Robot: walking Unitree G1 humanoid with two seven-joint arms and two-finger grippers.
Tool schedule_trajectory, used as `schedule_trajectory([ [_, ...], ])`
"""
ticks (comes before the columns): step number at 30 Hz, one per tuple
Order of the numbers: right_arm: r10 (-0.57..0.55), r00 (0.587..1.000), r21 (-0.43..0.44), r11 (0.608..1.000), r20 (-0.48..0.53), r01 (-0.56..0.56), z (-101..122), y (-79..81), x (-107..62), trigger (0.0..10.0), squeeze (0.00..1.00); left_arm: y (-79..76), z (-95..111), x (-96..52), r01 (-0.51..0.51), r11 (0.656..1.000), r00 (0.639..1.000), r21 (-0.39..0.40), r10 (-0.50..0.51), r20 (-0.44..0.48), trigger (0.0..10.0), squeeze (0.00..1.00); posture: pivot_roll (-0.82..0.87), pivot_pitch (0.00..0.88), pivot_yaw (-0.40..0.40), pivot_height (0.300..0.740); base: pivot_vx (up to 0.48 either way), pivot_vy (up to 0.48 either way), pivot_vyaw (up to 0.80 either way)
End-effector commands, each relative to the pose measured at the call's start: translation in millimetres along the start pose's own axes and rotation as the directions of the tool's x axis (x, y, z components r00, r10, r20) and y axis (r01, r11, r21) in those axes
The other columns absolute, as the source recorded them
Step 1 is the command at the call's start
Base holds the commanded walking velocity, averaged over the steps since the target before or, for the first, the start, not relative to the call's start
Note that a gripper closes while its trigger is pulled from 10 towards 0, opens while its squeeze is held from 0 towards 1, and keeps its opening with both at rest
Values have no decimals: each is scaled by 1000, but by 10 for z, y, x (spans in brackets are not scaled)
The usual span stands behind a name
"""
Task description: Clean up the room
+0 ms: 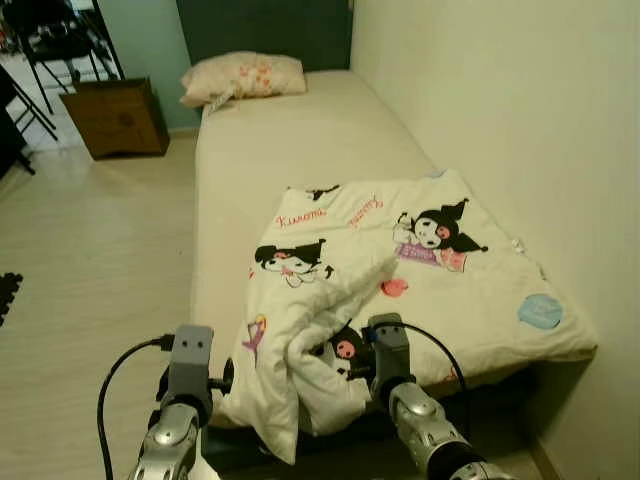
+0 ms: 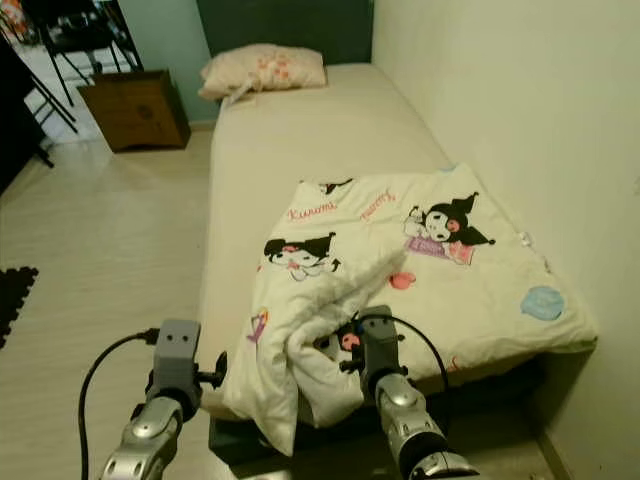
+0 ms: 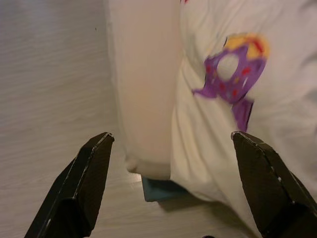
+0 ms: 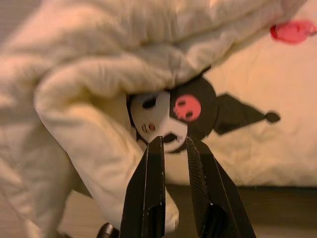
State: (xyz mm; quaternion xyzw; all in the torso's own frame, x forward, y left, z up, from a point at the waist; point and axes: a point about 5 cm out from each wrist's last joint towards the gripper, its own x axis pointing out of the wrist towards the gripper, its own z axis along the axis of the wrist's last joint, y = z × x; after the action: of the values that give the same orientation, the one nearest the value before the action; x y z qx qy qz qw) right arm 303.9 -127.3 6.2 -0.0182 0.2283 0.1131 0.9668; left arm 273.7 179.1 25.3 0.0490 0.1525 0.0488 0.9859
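Your task's thing is the blanket (image 1: 430,260), a soft cream quilt printed with black-and-white cartoon characters, pink script, a purple figure and a pale blue patch. It lies spread over the foot end of the bed (image 1: 270,150), reaching the wall-side edge. Its near corner by the floor-side edge is folded back on itself into a thick, rumpled roll, and that bunched part droops over the foot edge of the bed.

You can see the right gripper (image 4: 172,148) at that fold, its two black fingers drawn narrow with only a thin gap between them, their tips just at a printed character face with a pink skull mark. You cannot tell from the wrist view whether any cloth is pinched.

The left gripper (image 3: 171,144) is spread wide, pointed at the bed's near floor-side corner, where the hanging blanket meets the smooth cream mattress side above a dark blue base.

Beyond the blanket the mattress is bare and smooth up to a floral pillow (image 1: 245,77) at the head end. A wooden box (image 1: 115,117) stands on the pale plank floor (image 1: 90,250) beside the head corner.
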Motion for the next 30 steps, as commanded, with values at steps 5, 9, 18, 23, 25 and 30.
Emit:
schedule_trajectory([
  [5, -1, 1000, 1, 1000, -31, 1, -78, 18, -16, 10000, 0, 41, -67, -8, -7, 1000, 1000, 18, 7, -20, 10000, 0, -51, 139, -6, 629, 0, 0, 0],
  [9, 3, 1000, -2, 1000, -30, -3, -67, 25, -11, 10000, 0, 33, -70, -12, -12, 1000, 1000, 12, 12, -20, 10000, 0, -51, 134, -12, 629, 0, 0, 0],
  [18, 9, 999, -10, 1000, -33, -9, -44, 24, 1, 10000, 0, 44, -73, -8, -30, 1000, 999, -6, 30, -21, 10000, 0, -51, 136, -24, 629, 0, 0, 0],
  [23, 11, 999, -14, 1000, -35, -12, -45, 25, 1, 10000, 0, 48, -75, -8, -32, 999, 999, -7, 31, -21, 10000, 0, -50, 136, -26, 629, 0, 0, 0],
  [25, 12, 999, -19, 1000, -36, -13, -44, 27, 2, 10000, 0, 63, -94, -22, -40, 999, 999, -10, 40, -23, 10000, 0, -51, 136, -29, 629, 0, 0, 0],
  [30, 19, 999, -24, 1000, -32, -19, -32, 33, 5, 10000, 0, 74, -101, -31, -50, 999, 999, -12, 50, -21, 10000, 0, -48, 135, -33, 629, 0, 0, 0],
])
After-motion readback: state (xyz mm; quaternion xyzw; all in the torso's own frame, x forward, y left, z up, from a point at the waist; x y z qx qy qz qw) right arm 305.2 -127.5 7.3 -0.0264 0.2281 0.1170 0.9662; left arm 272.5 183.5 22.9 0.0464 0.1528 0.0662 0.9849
